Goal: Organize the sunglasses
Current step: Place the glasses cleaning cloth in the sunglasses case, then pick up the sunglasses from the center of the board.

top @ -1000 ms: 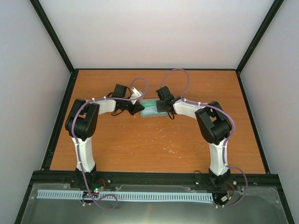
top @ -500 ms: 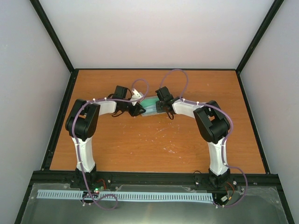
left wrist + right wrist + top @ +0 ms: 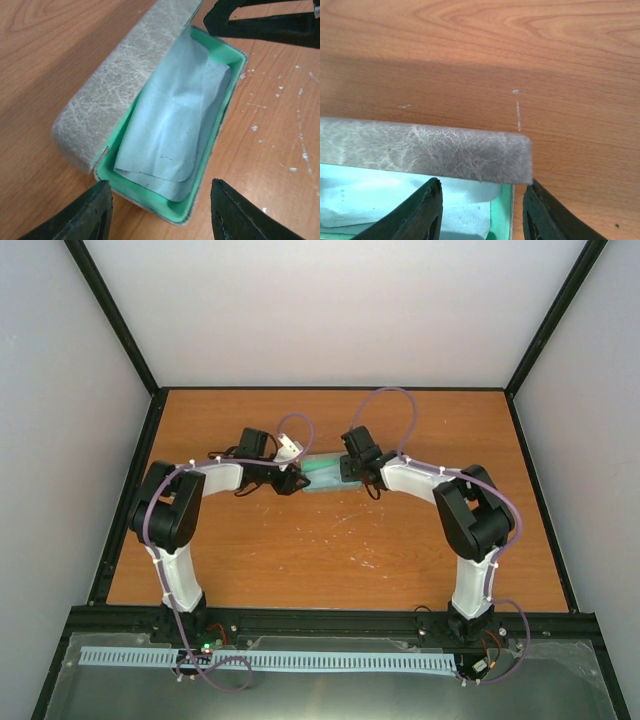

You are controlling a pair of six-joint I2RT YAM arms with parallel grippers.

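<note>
**Left wrist view: cloth laid in the open case, glasses out of sight**

The grey case (image 3: pixel 145 201) lies on the worktop (image 3: pixel 45 45) with its lid (image 3: pixel 125 85) tipped back on one long side, so the teal inside is open from above. A light blue cloth (image 3: pixel 170 130) is spread loosely along the tray and covers nearly all of the floor.

The sunglasses show only in part, on the table beneath the left arm. The cloth is probably there to shield the lenses, but I cannot tell.

The left pincer (image 3: pixel 160 185) stands wide, one finger on each side of the case's near end and touching nothing. From there it could steady the case or close on it.

The right pincer (image 3: pixel 482 185) is also spread and holds nothing. It sits at the far end, just behind the lid's corner, a sensible spot for tipping the lid back.

With both arms meeting at mid-table, the step in hand looks like letting go of the case after opening it (a judgement only).
</note>
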